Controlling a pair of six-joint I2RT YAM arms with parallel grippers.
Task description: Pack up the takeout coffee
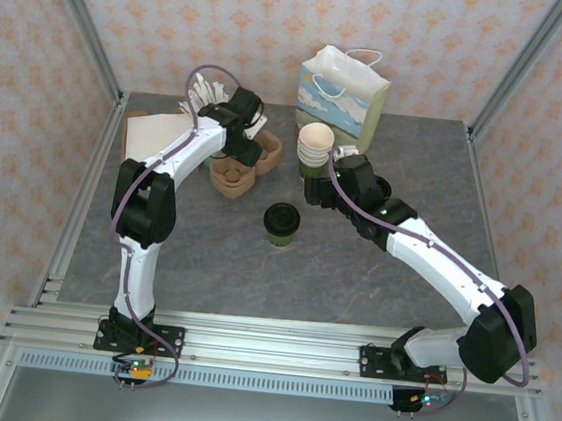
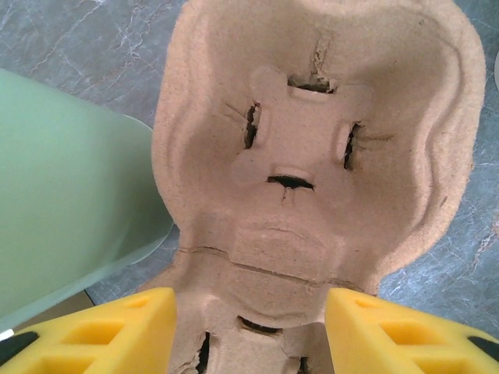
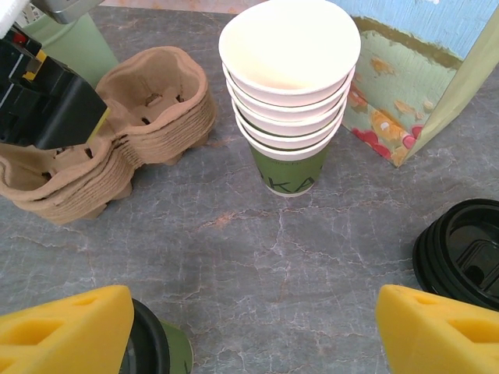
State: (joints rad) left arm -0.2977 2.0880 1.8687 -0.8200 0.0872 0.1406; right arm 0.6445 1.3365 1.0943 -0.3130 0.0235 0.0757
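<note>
Takeout coffee, a green-banded paper cup under a black lid, stands upright mid-table between both arms. Right gripper hovers near it, fingers wide apart, holding nothing. Beyond stands a stack of lidless cups; the lowest reads "KA", the rest hidden. Left gripper straddles a pulp cup carrier, fingers partly apart; grip unclear. A cloud-printed paper bag stands behind.

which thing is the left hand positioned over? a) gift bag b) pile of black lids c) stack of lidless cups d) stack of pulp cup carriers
d: in the left wrist view the left hand has a yellow finger on either side of the narrow middle of the top pulp cup carrier.
</note>
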